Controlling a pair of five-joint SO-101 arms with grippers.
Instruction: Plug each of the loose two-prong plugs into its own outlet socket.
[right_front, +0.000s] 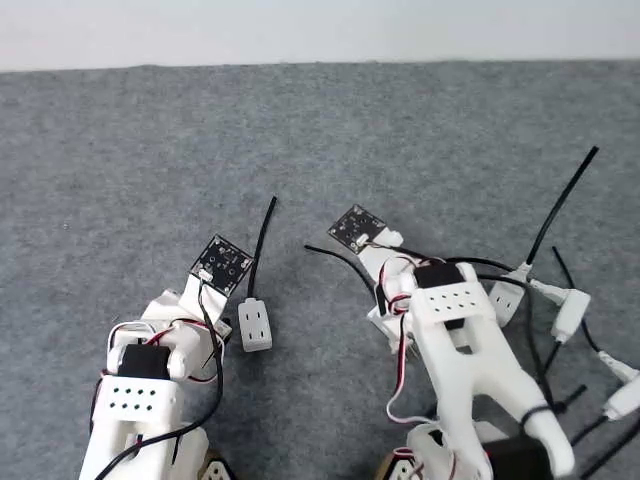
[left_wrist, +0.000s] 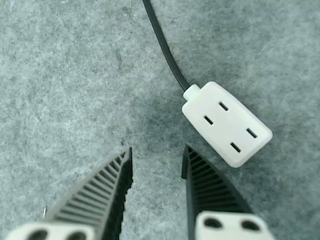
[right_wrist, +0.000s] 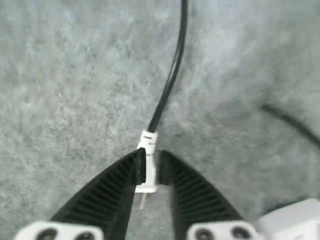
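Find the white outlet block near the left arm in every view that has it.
High view: outlet block lower centre-left, beside the left arm.
Left wrist view: outlet block just ahead of left gripper.
Right wrist view: right gripper is over a plug instead.
Shared landmark: the block's black cord.

Left arm (right_front: 135, 400) and right arm (right_front: 470, 360): white printed shells, black servos (right_front: 150, 360), rows of small holes on the top plates. Red, white and black wires (right_front: 396, 300) loop at the joints. Fingers (left_wrist: 102, 195) are black and ribbed on white bases, with a black circuit board (right_front: 222, 264) on each wrist.
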